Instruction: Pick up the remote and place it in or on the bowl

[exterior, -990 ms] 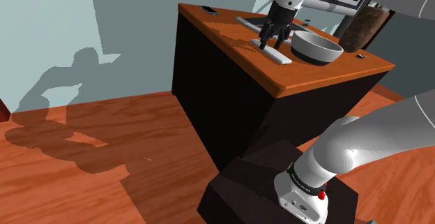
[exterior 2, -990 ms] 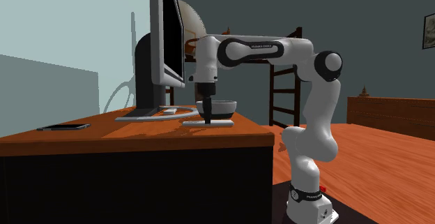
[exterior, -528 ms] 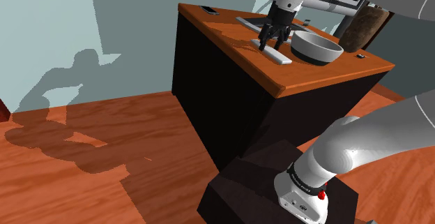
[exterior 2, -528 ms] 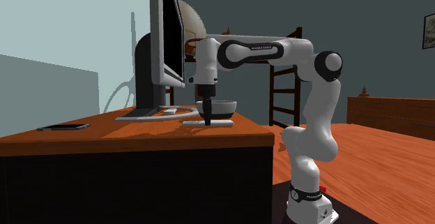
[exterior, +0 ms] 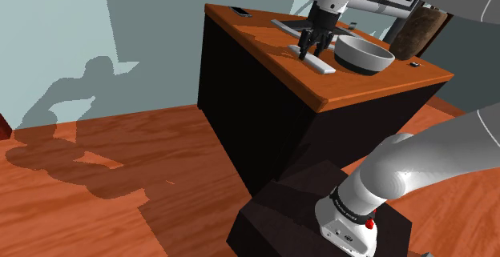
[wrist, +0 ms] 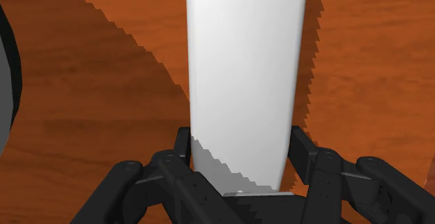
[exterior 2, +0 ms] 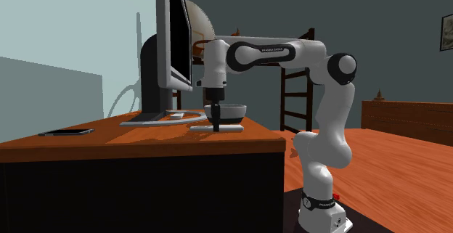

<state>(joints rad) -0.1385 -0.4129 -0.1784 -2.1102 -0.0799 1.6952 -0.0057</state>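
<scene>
Gripper [wrist: 242, 146] was down on the remote [wrist: 244, 69], fingers [wrist: 310, 163] pressed against its two long sides, pinching it near its middle. Remote lay flat on the desk [exterior: 264, 47], just beside the bowl [exterior: 360, 62] and not touching it.

Progress: approach and descent done, grasp judged just made. Left: lift, carry over the bowl, release. No sign of lift yet; the remote sat flush on the wood in the second exterior view.

Versus the shoulder view a second ago: fingers then stood wider, straddling the remote; since drawn in. Arm pose, remote and bowl unchanged.
</scene>
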